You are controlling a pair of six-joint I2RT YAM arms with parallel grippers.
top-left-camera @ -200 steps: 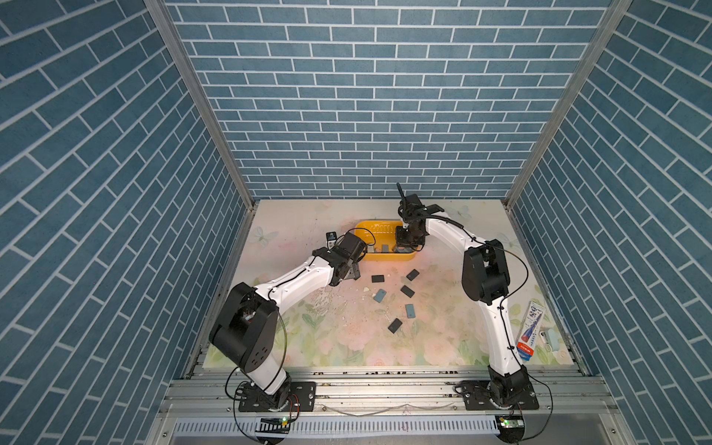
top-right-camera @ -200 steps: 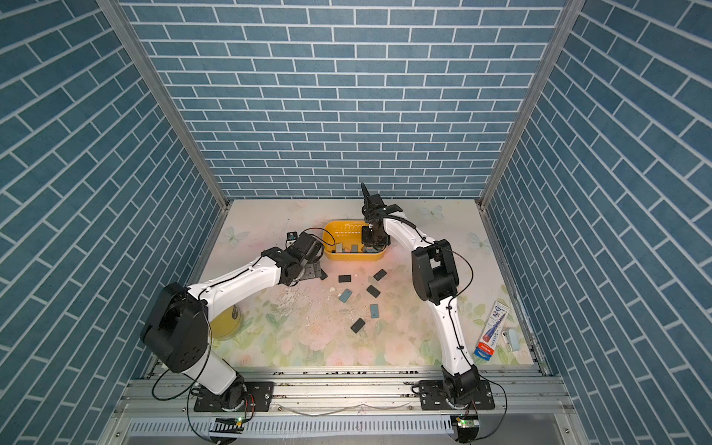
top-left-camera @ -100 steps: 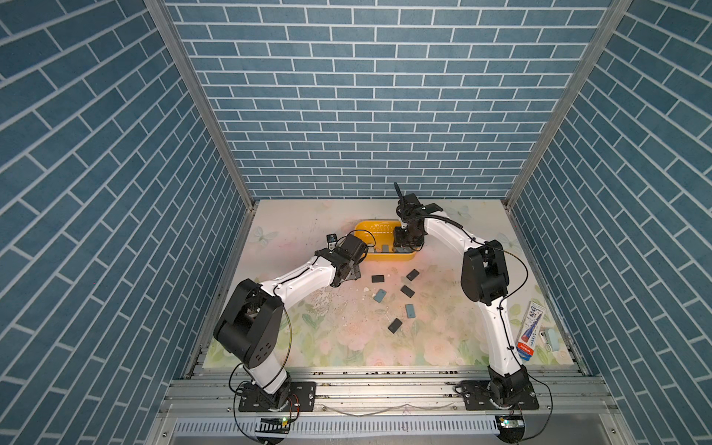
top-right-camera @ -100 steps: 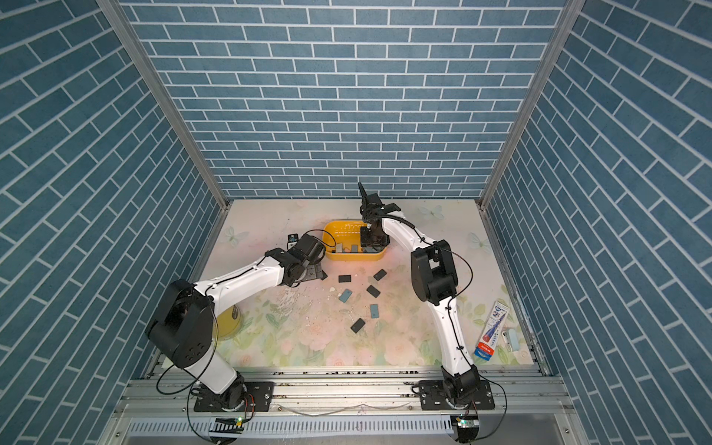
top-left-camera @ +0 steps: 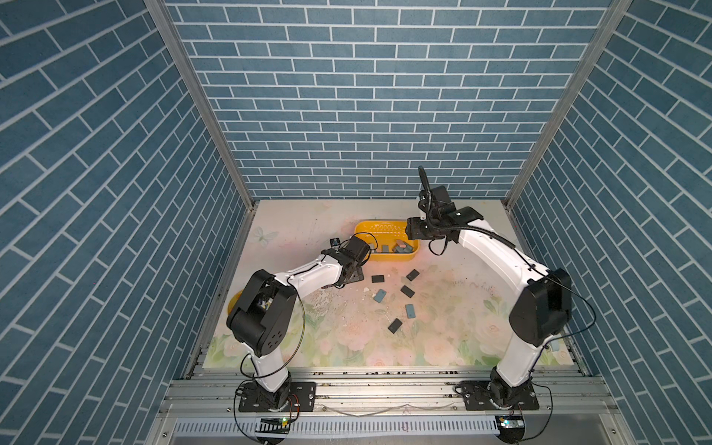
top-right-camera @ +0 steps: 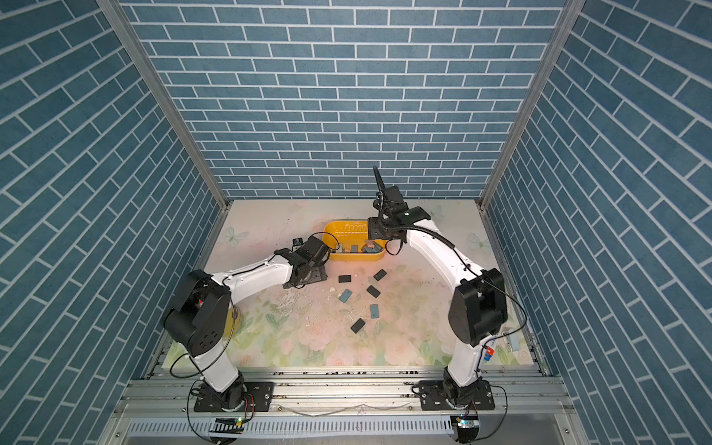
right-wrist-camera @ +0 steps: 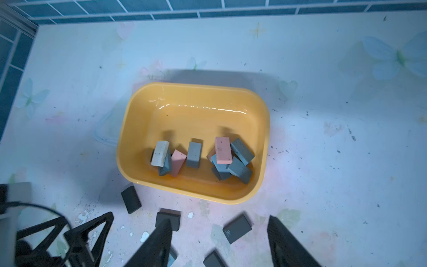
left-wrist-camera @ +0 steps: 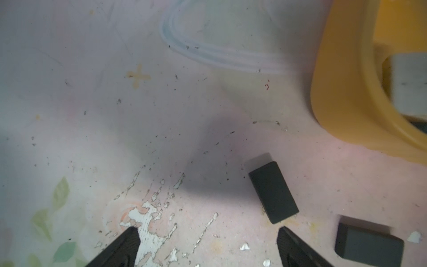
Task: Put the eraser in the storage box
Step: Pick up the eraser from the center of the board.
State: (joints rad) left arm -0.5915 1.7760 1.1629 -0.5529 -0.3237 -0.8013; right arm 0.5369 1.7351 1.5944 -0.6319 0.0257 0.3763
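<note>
The storage box [top-left-camera: 362, 231] [top-right-camera: 332, 231] [right-wrist-camera: 196, 120] is a yellow tub at the back of the mat. Several grey-blue, pink and white erasers lie in it, a pink eraser [right-wrist-camera: 223, 150] on top. More black and blue erasers [top-left-camera: 407, 291] [top-right-camera: 373, 291] lie loose in front of it. My right gripper [right-wrist-camera: 219, 218] [top-left-camera: 410, 233] hangs open and empty over the box's near right side. My left gripper [left-wrist-camera: 206, 228] [top-left-camera: 352, 275] is open low over the mat, left of the box. A black eraser [left-wrist-camera: 272, 191] lies just ahead of one of its fingertips [left-wrist-camera: 283, 231], apart from it.
A round yellow cup [top-left-camera: 235, 300] [top-right-camera: 235, 316] stands at the left edge, half under the left arm. A tube [top-right-camera: 487, 352] lies at the front right behind the right arm. The mat's print has flaked off [left-wrist-camera: 143, 219] under the left gripper. Tiled walls close three sides.
My right gripper has gone from shut to open above the box. The left gripper has come down a little.
</note>
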